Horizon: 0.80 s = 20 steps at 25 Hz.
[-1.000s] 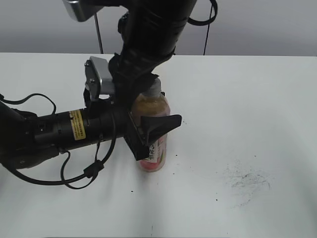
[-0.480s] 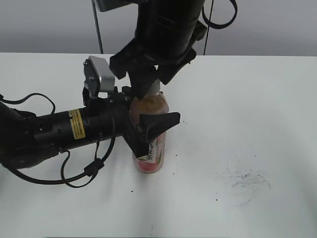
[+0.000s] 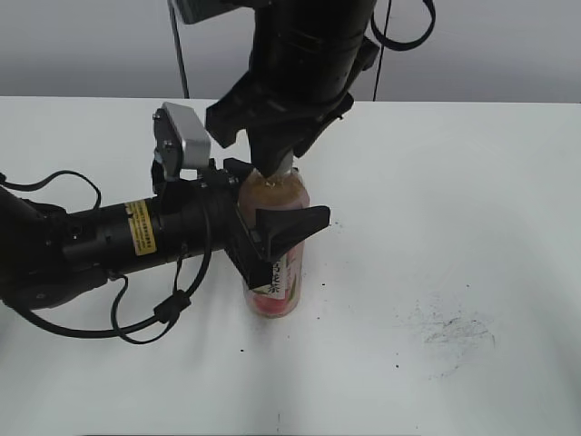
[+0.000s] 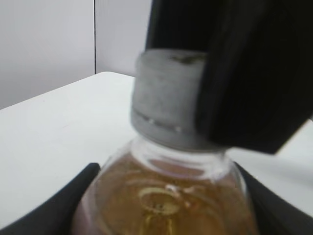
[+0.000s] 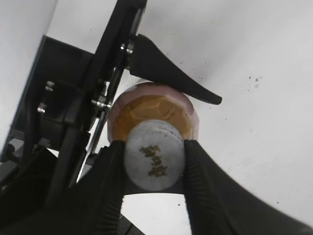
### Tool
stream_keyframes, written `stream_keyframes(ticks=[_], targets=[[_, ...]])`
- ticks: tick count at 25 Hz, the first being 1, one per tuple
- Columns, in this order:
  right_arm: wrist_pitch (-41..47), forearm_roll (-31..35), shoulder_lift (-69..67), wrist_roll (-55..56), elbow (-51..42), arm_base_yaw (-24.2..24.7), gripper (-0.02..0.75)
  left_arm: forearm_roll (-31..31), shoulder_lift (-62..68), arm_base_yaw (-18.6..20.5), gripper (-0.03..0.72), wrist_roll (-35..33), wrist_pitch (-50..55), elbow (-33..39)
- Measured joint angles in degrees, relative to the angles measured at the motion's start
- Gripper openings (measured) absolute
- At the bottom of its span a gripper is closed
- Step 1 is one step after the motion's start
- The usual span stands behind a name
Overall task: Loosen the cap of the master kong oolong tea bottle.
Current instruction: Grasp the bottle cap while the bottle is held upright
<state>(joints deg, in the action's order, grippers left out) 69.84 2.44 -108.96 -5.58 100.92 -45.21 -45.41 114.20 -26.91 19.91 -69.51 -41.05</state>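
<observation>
The master kong oolong tea bottle (image 3: 276, 292) stands upright mid-table, amber tea showing above its pink-and-white label. My left gripper (image 3: 272, 204) reaches in from the left and is shut on the bottle's shoulder (image 4: 161, 205), one black finger on each side. From above, my right gripper (image 5: 154, 145) is shut on the cap (image 5: 154, 156), both ribbed fingers pressing its sides. The cap (image 4: 164, 98) is grey-white with a dark logo on top. One right finger (image 4: 244, 73) covers its right side in the left wrist view. The right gripper (image 3: 277, 165) hides the cap in the exterior view.
The white table (image 3: 472, 200) extends right of the bottle, with a dark scuff mark (image 3: 451, 331) at the front right. The left arm's black body and looping cable (image 3: 145, 313) lie across the left side. A grey wall stands behind.
The right gripper shifted over the bottle top, turned, and closed its fingers onto the cap. The left gripper kept its hold on the bottle.
</observation>
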Motion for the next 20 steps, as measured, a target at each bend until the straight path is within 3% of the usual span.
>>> stream_keyframes(ticks=[7,20], targets=[[0.0,0.0,0.0,-8.6,0.0,0.0,0.272,0.0,0.0,0.0,0.447,-0.1,0.0,0.0],[0.0,0.1,0.0,-45.2,0.0,0.0,0.272,-0.6,0.0,0.0,0.447,-0.7,-0.2,0.0]])
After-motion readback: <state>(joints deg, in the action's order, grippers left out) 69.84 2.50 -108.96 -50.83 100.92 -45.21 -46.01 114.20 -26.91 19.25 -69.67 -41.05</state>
